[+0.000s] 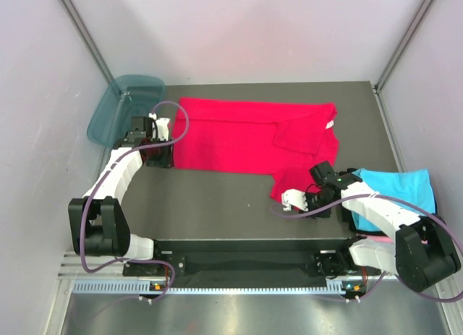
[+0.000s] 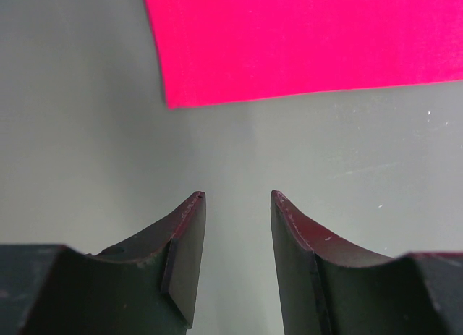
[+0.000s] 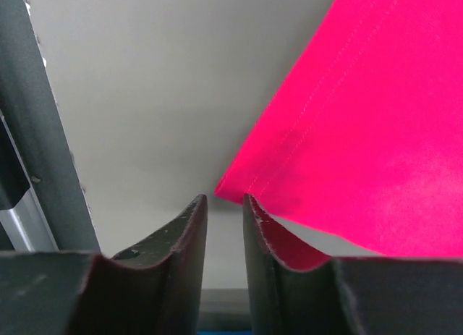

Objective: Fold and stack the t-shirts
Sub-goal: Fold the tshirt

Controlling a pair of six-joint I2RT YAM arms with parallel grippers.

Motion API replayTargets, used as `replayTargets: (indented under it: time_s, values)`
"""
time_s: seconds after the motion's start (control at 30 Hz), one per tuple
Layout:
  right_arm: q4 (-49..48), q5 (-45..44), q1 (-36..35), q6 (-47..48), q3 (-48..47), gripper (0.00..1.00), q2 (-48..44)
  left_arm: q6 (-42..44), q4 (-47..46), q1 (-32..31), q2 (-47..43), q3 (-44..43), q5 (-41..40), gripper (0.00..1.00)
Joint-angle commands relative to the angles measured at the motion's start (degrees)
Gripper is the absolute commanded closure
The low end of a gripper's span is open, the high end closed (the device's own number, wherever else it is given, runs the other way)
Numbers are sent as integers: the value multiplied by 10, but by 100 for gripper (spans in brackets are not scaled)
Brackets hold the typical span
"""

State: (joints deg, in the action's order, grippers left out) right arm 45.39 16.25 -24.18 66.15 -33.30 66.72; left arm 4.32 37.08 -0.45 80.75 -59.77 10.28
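A red t-shirt [image 1: 246,136] lies spread flat across the far half of a dark grey table [image 1: 217,205], with one sleeve folded in over its body. The left tool [image 1: 154,155] is raised above the table at the shirt's left edge. Its wrist view shows the two fingers of the left tool [image 2: 237,197] set well apart with nothing between them. The shirt's nearest corner lies just ahead of the tips and a little to their left, not touching them. The right tool [image 1: 291,200] sits by the shirt's near right corner. In its wrist view the right tool [image 3: 224,199] has only a narrow gap between its fingers and grips nothing, and the stitched hem corner lies just past the fingertips. A cyan t-shirt [image 1: 398,190] lies crumpled to the right of the right tool. A teal plastic tub [image 1: 119,107] stands behind the left tool.
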Motion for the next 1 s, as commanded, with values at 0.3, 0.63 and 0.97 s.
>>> replayTargets:
  time_s: [0.3,0.63,0.97]
  values:
    - [-7,6,-16,-23,-25,100,-29,-81,29,46,-28,46,76,51]
    - [64,-2,-16,-55,-59,100,-121,-121,36,91,39,-2,91,48]
    - [42,6,-16,-85,-76,100,-113,-106,11,100,154,-74,83,60]
